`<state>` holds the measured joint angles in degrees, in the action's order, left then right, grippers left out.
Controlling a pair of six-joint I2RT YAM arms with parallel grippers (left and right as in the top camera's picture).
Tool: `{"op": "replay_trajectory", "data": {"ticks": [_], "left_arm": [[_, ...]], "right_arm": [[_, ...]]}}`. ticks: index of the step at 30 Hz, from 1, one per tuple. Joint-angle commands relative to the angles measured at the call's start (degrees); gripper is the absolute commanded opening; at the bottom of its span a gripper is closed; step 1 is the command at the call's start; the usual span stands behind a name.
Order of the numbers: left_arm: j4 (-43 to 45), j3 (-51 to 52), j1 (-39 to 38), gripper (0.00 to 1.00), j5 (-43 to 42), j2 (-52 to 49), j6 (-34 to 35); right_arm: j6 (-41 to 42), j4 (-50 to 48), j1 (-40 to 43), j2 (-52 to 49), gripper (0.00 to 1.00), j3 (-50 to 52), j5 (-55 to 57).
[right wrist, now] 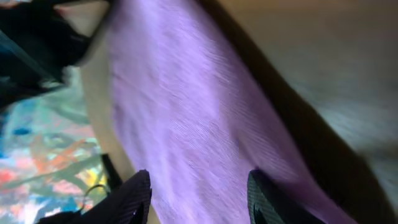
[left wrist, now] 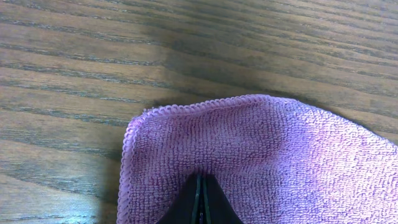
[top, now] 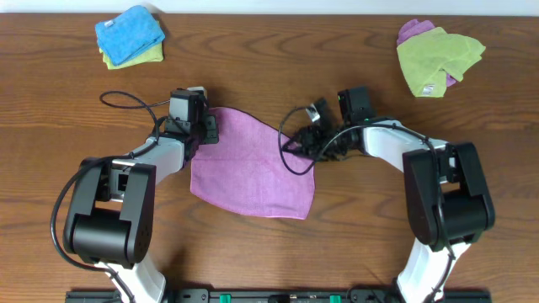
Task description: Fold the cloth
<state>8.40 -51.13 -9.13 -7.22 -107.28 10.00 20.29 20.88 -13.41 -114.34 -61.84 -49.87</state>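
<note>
The purple-magenta cloth (top: 253, 168) lies mostly flat on the wooden table, in the middle of the overhead view. My left gripper (top: 202, 128) is at its far left corner. In the left wrist view the jaws (left wrist: 200, 190) are shut on the cloth (left wrist: 261, 149) just behind its hemmed corner. My right gripper (top: 300, 140) is at the cloth's far right edge. In the blurred right wrist view its fingers (right wrist: 199, 199) are spread wide, with the cloth (right wrist: 180, 118) filling the space between and beyond them. No white tag shows on the purple-magenta cloth.
A bright blue cloth on a lime-green one (top: 130, 35) lies at the far left. A lime-green cloth over a purple one (top: 438, 55) lies at the far right. Black cables loop beside both wrists (top: 126, 101).
</note>
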Motion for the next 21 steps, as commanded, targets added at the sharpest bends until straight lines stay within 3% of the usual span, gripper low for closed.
{"op": "replay_trajectory", "data": {"ticks": [1, 9, 15, 21], "left_arm": [[-0.87, -0.15, 0.11, 0.06, 1.2, -1.07, -0.98], [-0.87, -0.15, 0.11, 0.06, 1.22, -1.07, -0.98], [-0.85, -0.15, 0.11, 0.06, 1.22, -1.07, -0.98], [-0.85, -0.15, 0.11, 0.06, 1.22, -1.07, -0.98]], "right_arm": [[-4.72, 3.23, 0.87, 2.6, 0.5, -0.09, 6.21], [-6.91, 11.54, 1.01, 12.63, 0.57, -0.09, 15.56], [-8.83, 17.44, 1.01, 13.18, 0.61, 0.04, 18.16], [-10.34, 15.47, 1.14, 13.07, 0.62, 1.88, 18.21]]}}
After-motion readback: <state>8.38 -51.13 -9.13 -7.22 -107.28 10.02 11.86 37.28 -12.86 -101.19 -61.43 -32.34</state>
